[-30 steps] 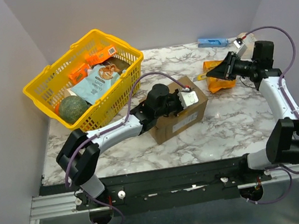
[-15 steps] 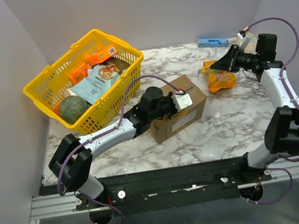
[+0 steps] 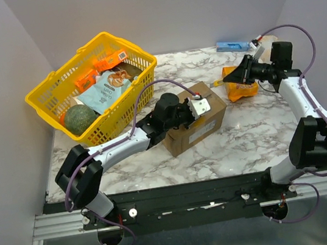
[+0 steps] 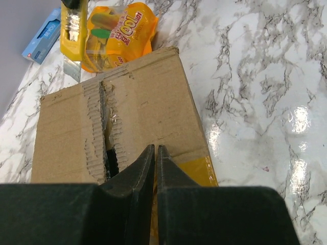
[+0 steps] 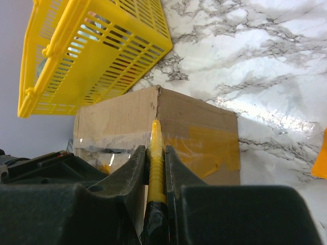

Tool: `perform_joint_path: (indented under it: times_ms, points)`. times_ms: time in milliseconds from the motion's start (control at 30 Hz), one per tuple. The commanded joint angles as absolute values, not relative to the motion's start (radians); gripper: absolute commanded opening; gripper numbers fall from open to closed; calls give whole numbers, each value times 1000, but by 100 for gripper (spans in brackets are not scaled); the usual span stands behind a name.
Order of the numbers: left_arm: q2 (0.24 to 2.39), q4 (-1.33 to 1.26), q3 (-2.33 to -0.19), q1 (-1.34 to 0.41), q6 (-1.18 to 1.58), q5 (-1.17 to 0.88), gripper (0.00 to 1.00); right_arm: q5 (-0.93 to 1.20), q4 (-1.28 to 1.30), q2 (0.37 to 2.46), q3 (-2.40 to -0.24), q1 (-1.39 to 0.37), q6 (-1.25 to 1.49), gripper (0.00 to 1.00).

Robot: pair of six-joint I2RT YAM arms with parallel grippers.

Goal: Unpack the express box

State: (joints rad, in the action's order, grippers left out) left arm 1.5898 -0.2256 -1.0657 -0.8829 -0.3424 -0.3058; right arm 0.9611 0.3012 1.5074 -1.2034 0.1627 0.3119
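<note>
The express box (image 3: 196,124), brown cardboard with yellow tape, lies mid-table; its top seam (image 4: 104,122) is torn open in a ragged slit. My left gripper (image 3: 199,112) rests over the box top, its jaws (image 4: 155,149) shut with nothing between them, tips near the yellow tape (image 4: 196,171). My right gripper (image 3: 242,72) hovers to the right of the box, shut on a yellow utility knife (image 5: 156,148) that points at the box's corner (image 5: 156,94). The knife's blade end (image 4: 73,35) shows beyond the box's far edge.
A yellow plastic basket (image 3: 42,94) with a green melon (image 3: 80,118) and snack packs stands at the back left. An orange pouch (image 3: 241,86) lies right of the box, under the right gripper. A blue pack (image 3: 231,46) sits by the back wall.
My left arm has pulled slightly left over the box and its jaws have closed a little. My right gripper rose with the knife, then swung back towards the box.
</note>
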Motion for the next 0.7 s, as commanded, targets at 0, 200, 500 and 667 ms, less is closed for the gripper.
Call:
perform_joint_path:
  times_ms: [0, 200, 500, 667]
  points:
    - [1646, -67, -1025, -877, -322, -268, 15, 937, 296, 1500, -1196, 153, 298, 0]
    - [1637, -64, -1017, -877, -316, -273, 15, 939, 287, 1523, -1221, 152, 291, 0]
    - [1643, -72, -1014, -877, -302, -250, 12, 960, 302, 1534, -1219, 150, 285, 1]
    - [1646, -77, -1003, -876, -295, -199, 7, 937, 391, 1513, -1229, 150, 226, 0]
